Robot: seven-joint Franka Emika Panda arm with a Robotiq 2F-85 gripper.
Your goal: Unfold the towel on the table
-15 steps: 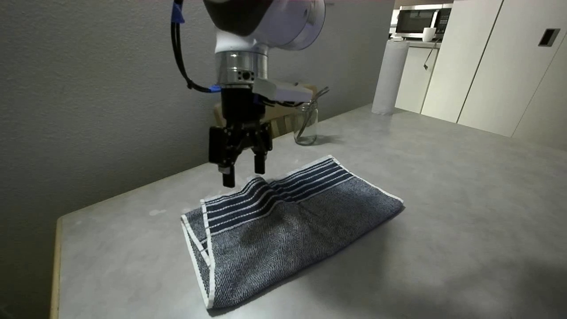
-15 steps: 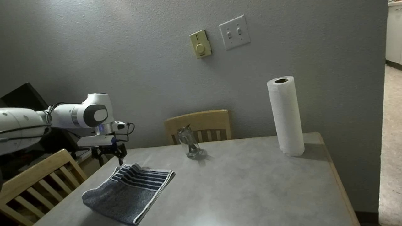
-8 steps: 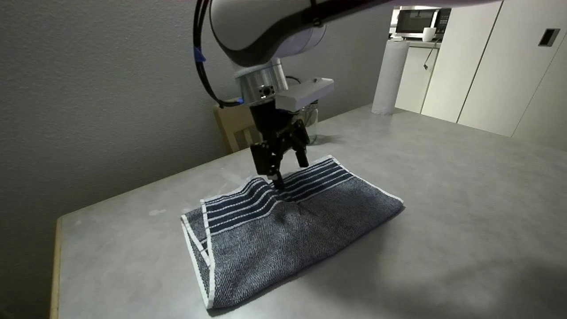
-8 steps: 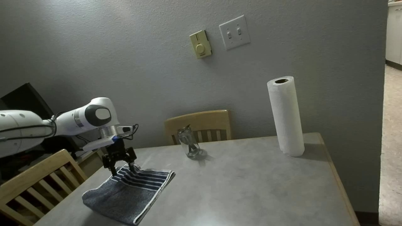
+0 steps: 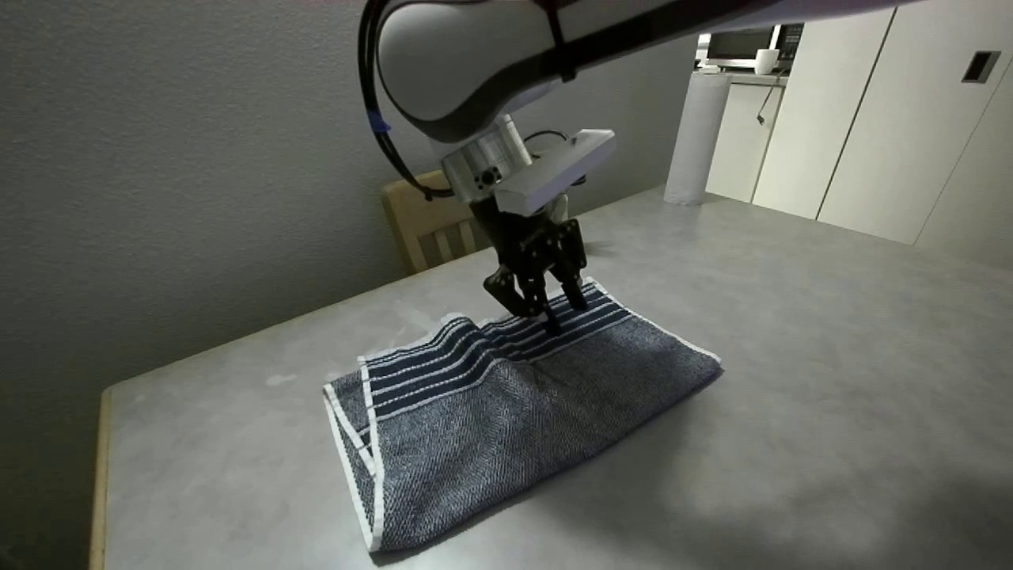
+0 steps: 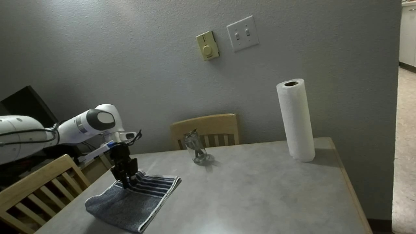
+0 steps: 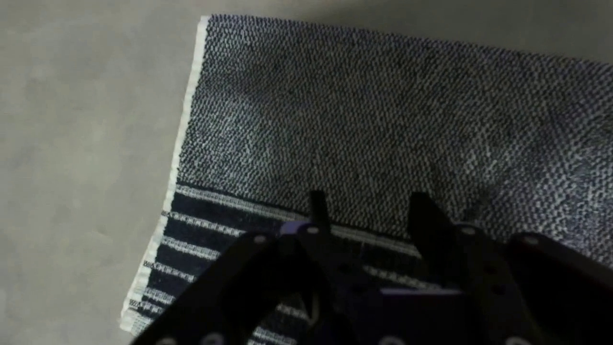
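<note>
The towel [image 5: 467, 443], dark blue-grey with pale stripes along one side and a white hem, lies folded on the light grey table [image 5: 831, 340]. A raised wrinkle crosses its striped part, and at one corner the layers sit offset. My gripper [image 5: 566, 318] is tilted over the striped band, its fingertips at or just above the cloth; whether they touch I cannot tell. In the wrist view the gripper [image 7: 368, 195] is partly open, with flat towel [image 7: 335, 110] visible between the fingers and no cloth pinched there. The gripper covers some of the stripes.
A glass jar with utensils [image 6: 196, 148] stands on the table near the wall. Farther along is an upright paper towel roll [image 6: 296, 120]. One wooden chair [image 6: 204, 125] is behind the table, another chair [image 6: 35, 191] beside it near the arm.
The gripper has come down and across onto the striped band, tilting as it moved. Its fingers have drawn closer together. The towel has not visibly moved.
</note>
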